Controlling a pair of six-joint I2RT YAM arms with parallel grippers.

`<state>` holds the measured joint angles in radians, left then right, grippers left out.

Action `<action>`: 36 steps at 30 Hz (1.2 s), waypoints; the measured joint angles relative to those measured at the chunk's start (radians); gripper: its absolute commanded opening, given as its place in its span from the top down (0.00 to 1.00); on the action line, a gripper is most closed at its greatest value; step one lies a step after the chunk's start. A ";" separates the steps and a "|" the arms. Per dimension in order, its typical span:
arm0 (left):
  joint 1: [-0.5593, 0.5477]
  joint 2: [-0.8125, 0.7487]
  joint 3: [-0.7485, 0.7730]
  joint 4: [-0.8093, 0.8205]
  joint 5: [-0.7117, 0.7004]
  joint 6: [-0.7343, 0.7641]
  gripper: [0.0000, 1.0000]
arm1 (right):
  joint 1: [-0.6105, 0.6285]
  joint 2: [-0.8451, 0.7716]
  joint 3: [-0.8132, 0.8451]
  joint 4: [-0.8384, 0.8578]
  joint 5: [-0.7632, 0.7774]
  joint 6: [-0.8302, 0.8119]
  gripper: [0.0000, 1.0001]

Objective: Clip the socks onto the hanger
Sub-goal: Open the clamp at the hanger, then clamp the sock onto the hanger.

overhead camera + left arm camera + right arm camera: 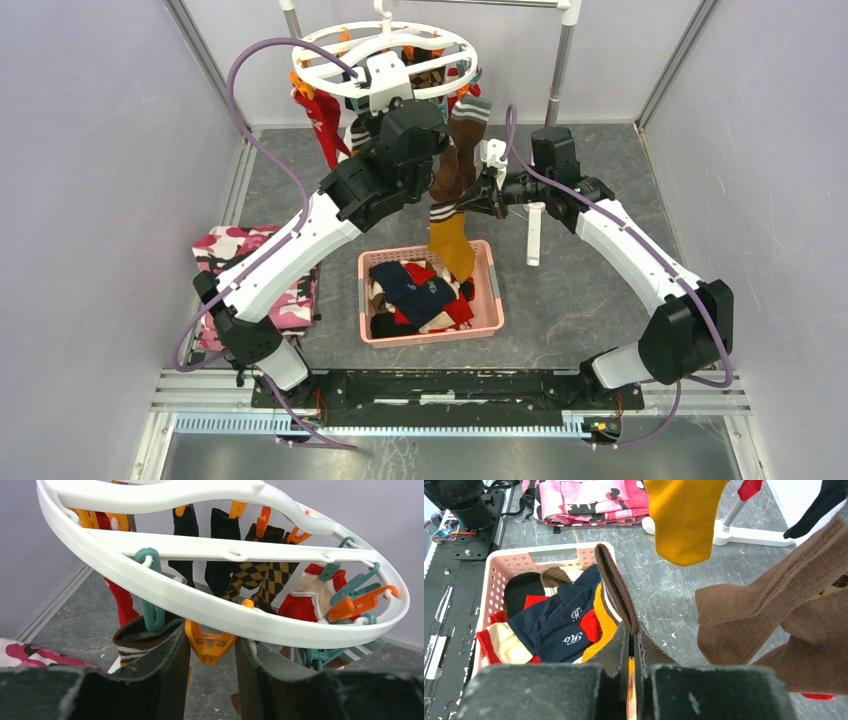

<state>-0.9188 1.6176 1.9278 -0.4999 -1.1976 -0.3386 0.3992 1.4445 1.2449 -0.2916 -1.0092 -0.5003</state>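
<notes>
The white round hanger (150, 580) hangs at the back (330, 45) with red, black, argyle and brown socks clipped on. My left gripper (212, 650) reaches up under its outer ring, both jaws pressing the sides of a dangling orange clip (210, 642). Beside that, a teal clip (150, 615) holds a brown striped cuff (135, 640). My right gripper (631, 632) is shut on the brown cuff of a striped mustard sock (616, 587), held just in front of the hanging socks (487, 185). More socks (420, 290) lie in the basket.
A pink basket (487, 290) stands on the table centre, below the hanger (491, 575). A pink camouflage cloth (235, 250) lies to its left. The metal rack pole (562, 70) and its white foot (535, 235) stand at the back right.
</notes>
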 measured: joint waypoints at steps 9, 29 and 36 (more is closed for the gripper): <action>-0.003 0.000 -0.004 0.009 0.006 0.011 0.86 | 0.000 0.000 0.000 -0.003 0.000 -0.003 1.00; -0.003 -0.035 -0.021 0.008 0.089 0.008 0.95 | 0.006 -0.058 -0.008 0.037 -0.025 0.094 1.00; -0.003 -0.036 -0.021 0.008 0.140 0.002 0.96 | 0.040 -0.058 0.066 0.117 0.026 0.268 1.00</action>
<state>-0.9218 1.5818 1.9068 -0.4919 -1.0576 -0.3363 0.4397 1.3869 1.3113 -0.1745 -0.9829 -0.2325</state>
